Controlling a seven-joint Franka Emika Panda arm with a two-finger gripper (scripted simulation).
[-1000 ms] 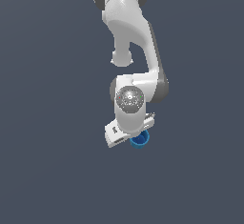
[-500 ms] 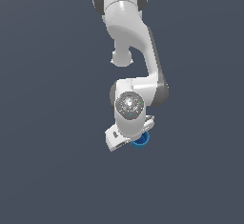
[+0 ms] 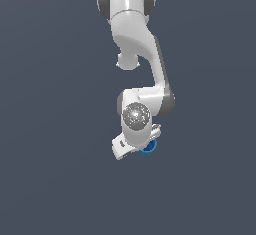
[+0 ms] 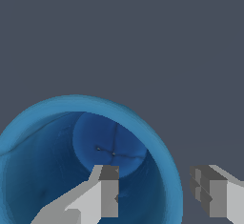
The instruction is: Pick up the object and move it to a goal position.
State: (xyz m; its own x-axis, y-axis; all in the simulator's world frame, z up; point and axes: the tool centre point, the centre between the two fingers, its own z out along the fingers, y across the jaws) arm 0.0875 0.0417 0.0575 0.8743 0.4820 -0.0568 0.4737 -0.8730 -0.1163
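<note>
Flat slate-grey ground fills both views, with no edge or marking I can pick out.

From the exterior view I see my arm point(image 3: 134, 39) reaching down from its base at the top of the frame, bending at the elbow and folding back so the wrist points straight down at the ground. The round wrist housing faces the camera, and the white hand below it is turned at a slant. Only a sliver of the blue cup point(image 3: 148, 148) peeks out from under the hand, on the exterior view's right side of it; the gripper's fingers themselves are hidden behind the hand there.

My wrist view gives what the exterior view hides. Nearest the lens are the two grey fingertips of the gripper point(image 4: 159, 189), spread apart with a clear gap between them. One finger point(image 4: 107, 194) sits inside the cup's mouth, over its dark blue interior; the other stands outside the lighter rim point(image 4: 167, 156), so the cup's wall lies between them. I cannot tell whether either pad touches the wall; the fingers look released, not clamped on it.

Farther down, the cup opens upward toward the camera. Its inside holds nothing I can see, only the round blue floor point(image 4: 112, 144) with faint crossing lines. Beyond the cup lies bare grey ground.
</note>
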